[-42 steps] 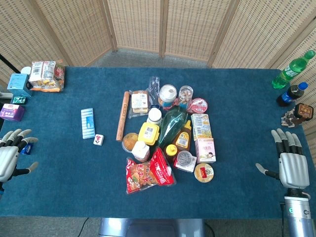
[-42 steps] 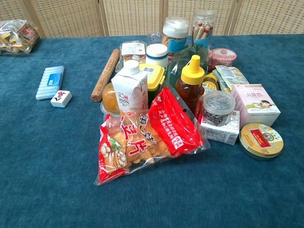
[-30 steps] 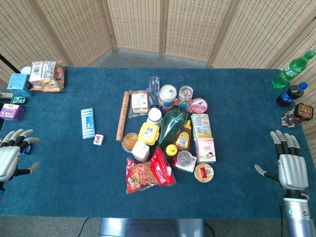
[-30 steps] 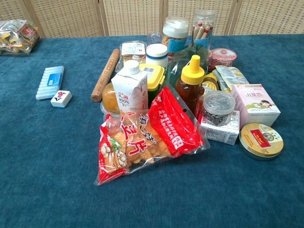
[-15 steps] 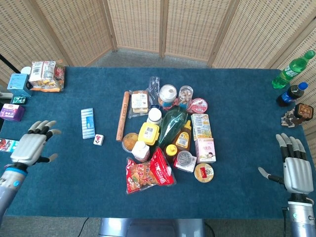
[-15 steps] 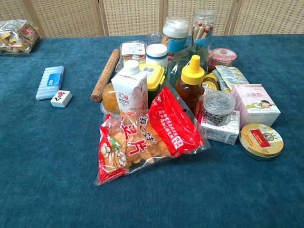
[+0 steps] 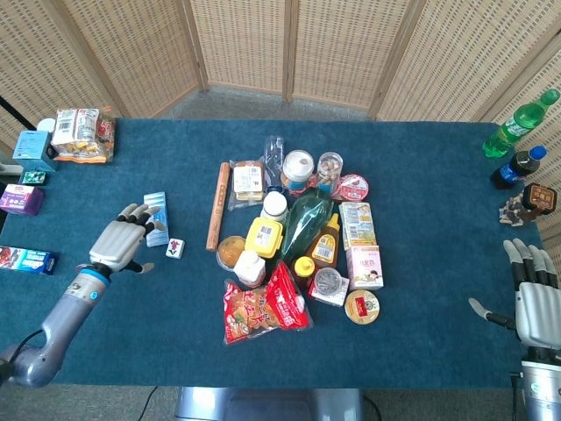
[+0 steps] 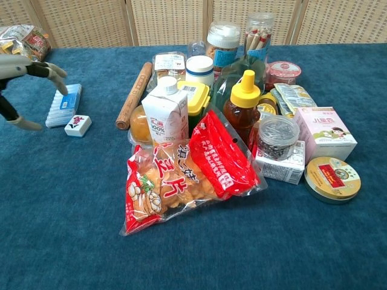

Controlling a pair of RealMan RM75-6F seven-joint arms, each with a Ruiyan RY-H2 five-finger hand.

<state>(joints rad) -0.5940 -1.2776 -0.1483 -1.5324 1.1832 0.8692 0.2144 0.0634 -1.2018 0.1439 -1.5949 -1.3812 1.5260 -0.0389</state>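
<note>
My left hand (image 7: 121,240) hovers open over the blue cloth, its fingertips reaching the near end of a pale blue ribbed pack (image 7: 156,217); the chest view shows this left hand (image 8: 24,75) at the left edge, above the same blue pack (image 8: 65,104). A small white tile (image 7: 175,248) with a red mark lies just right of the hand, also seen as the white tile (image 8: 78,125). My right hand (image 7: 536,294) hovers open with fingers spread at the table's right edge, holding nothing.
A heap of groceries fills the middle: a red snack bag (image 7: 263,304), milk carton (image 8: 165,110), honey bottle (image 8: 243,110), green bottle (image 7: 304,221), wooden rolling pin (image 7: 216,204), round tin (image 7: 361,305). Boxes (image 7: 21,199) sit far left, drink bottles (image 7: 517,127) far right.
My left hand has swept from the table's left edge rightward and forward to the blue pack and entered the chest view. My right hand has drifted slightly right and toward the near edge.
</note>
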